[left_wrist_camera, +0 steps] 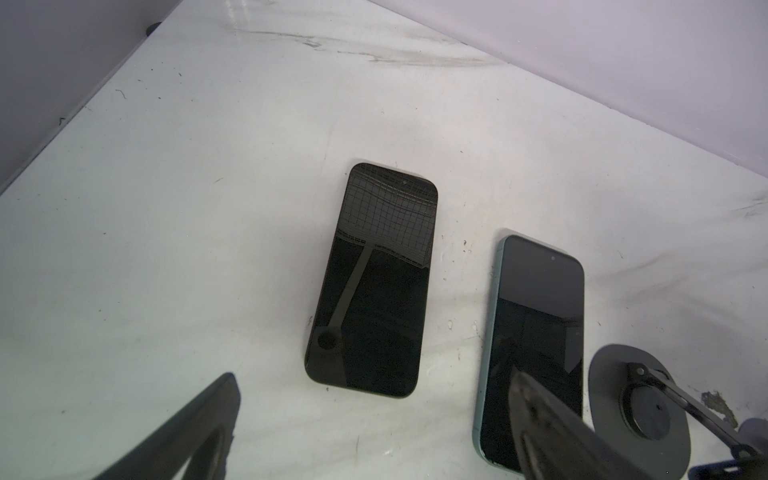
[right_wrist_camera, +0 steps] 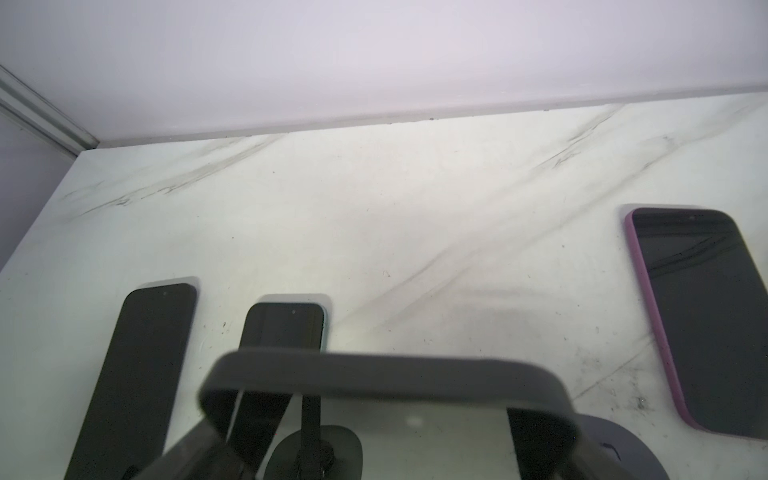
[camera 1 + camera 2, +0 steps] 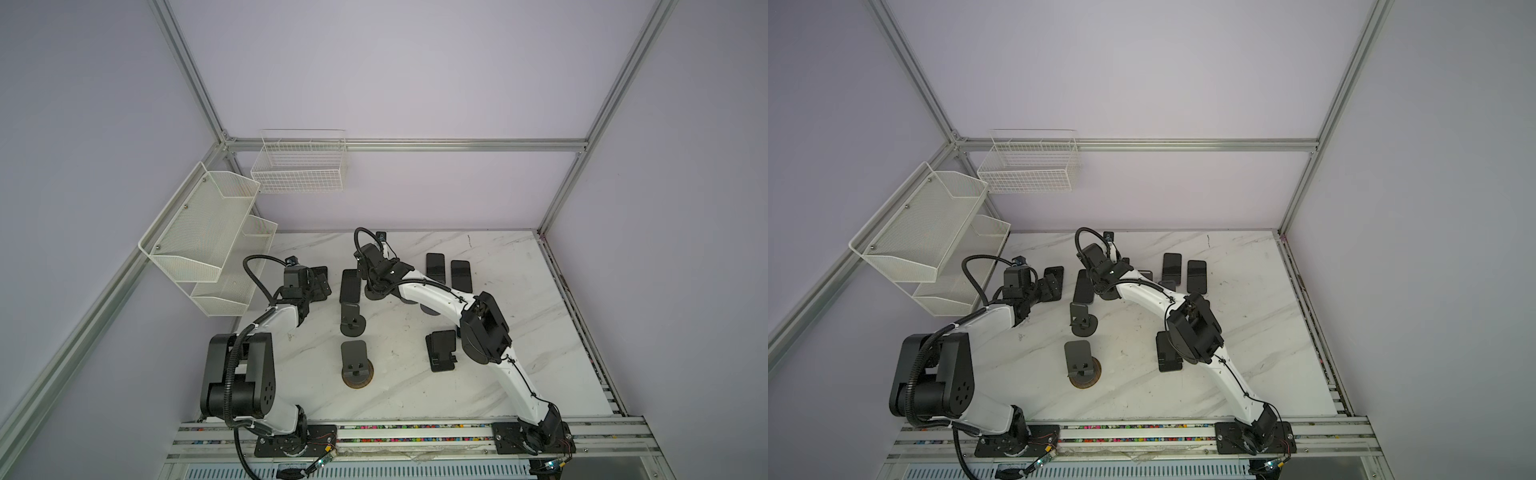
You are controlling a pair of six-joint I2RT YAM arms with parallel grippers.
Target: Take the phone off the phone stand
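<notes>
A phone [image 2: 382, 372] with a rounded grey edge lies across the right wrist view, over the phone stand, whose round grey base [image 2: 316, 453] and thin black stem show below it. My right gripper [image 2: 374, 449] reaches over this stand [image 3: 374, 294] at the middle back of the table. Its dark fingers [image 2: 540, 432] sit at the phone's two sides. They do not yet press on the phone. My left gripper [image 1: 374, 432] hangs open and empty above the table. It is near a black phone [image 1: 374, 282] and a teal phone [image 1: 536, 332] that lie flat.
A purple-cased phone [image 2: 702, 320] and one more phone [image 3: 460, 274] lie flat at the back right. Empty stands [image 3: 352, 320] [image 3: 356, 365] [image 3: 441, 349] stand mid-table. White mesh bins [image 3: 208, 232] and a wire basket [image 3: 299, 166] hang on the walls at the left and back.
</notes>
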